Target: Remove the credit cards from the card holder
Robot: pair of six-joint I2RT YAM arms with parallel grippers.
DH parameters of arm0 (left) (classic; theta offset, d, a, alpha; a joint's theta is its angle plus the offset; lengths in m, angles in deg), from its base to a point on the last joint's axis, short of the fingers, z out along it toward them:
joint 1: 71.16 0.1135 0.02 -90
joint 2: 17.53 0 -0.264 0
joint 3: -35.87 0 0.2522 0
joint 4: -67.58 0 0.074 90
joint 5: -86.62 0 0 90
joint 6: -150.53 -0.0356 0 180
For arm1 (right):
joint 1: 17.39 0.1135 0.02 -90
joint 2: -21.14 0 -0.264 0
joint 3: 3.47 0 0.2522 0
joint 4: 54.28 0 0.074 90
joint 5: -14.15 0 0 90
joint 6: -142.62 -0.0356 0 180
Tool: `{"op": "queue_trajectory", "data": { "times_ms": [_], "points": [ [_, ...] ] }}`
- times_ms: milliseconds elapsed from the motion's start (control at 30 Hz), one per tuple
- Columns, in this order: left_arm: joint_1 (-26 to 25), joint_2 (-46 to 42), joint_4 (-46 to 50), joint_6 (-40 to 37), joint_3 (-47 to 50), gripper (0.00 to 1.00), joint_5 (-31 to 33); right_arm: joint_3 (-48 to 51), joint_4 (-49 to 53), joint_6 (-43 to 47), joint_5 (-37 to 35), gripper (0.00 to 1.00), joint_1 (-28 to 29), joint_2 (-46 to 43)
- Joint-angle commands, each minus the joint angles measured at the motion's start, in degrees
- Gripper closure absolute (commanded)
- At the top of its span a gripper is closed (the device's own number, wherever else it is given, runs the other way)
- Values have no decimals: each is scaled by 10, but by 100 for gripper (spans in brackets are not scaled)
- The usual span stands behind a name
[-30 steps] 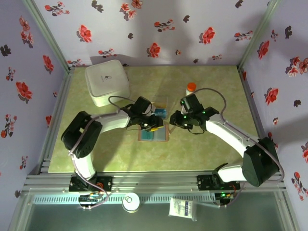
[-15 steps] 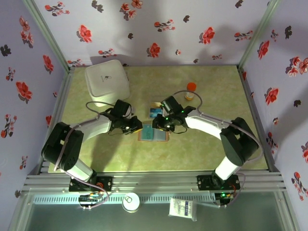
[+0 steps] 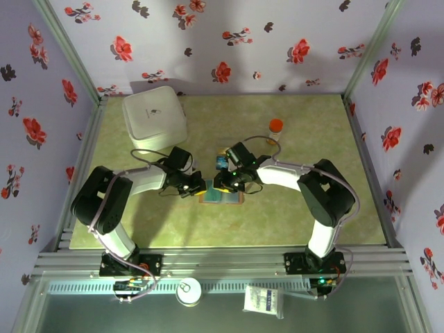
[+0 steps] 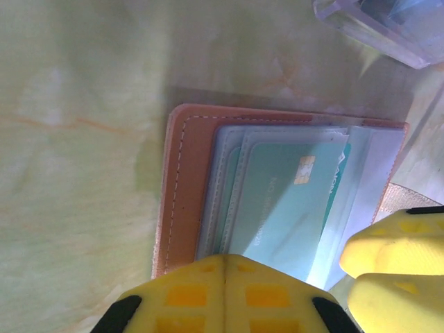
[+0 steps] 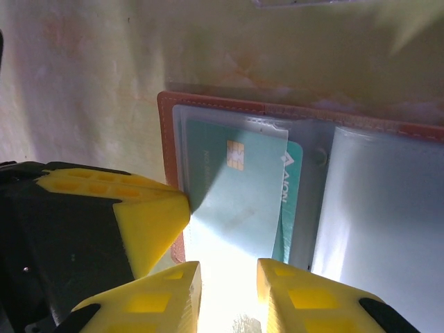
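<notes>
The tan-brown card holder (image 3: 229, 198) lies open on the table, blue-grey pockets up. A teal-green card (image 4: 284, 201) with a gold chip sits in its left pocket (image 5: 236, 201), partly slid out. My left gripper (image 4: 225, 267) is shut, its yellow fingers pressed on the holder's brown left border (image 5: 146, 215). My right gripper (image 5: 227, 291) is open and hangs low over the card's near end, one finger on each side, not touching it. In the top view the left gripper (image 3: 198, 186) and the right gripper (image 3: 223, 182) meet over the holder's left half.
A clear plastic box (image 3: 227, 156) with something blue in it stands just behind the holder. An orange-capped bottle (image 3: 275, 126) is at the back right, and a big white square container (image 3: 155, 118) at the back left. Open green tabletop lies in front.
The right gripper has swung left and down onto the holder. The left gripper drew back left to the holder's left edge and settled there.
</notes>
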Motion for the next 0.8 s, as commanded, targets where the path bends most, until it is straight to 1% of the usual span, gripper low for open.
{"op": "queue_trajectory", "data": {
  "times_ms": [0, 167, 467, 767],
  "points": [
    [3, 16, 18, -21, -5, 99, 7, -17, -7, -4, 6, 72, 4, 20],
    [4, 11, 25, -21, -7, 99, 10, -15, 0, 2, 0, 73, 4, 31],
    [4, -10, 31, -21, 2, 99, 15, -16, 69, 33, -56, 73, 4, 14],
    [4, -32, 27, -11, 5, 99, 11, -20, 70, 37, -49, 73, 4, -9]
  ]
}}
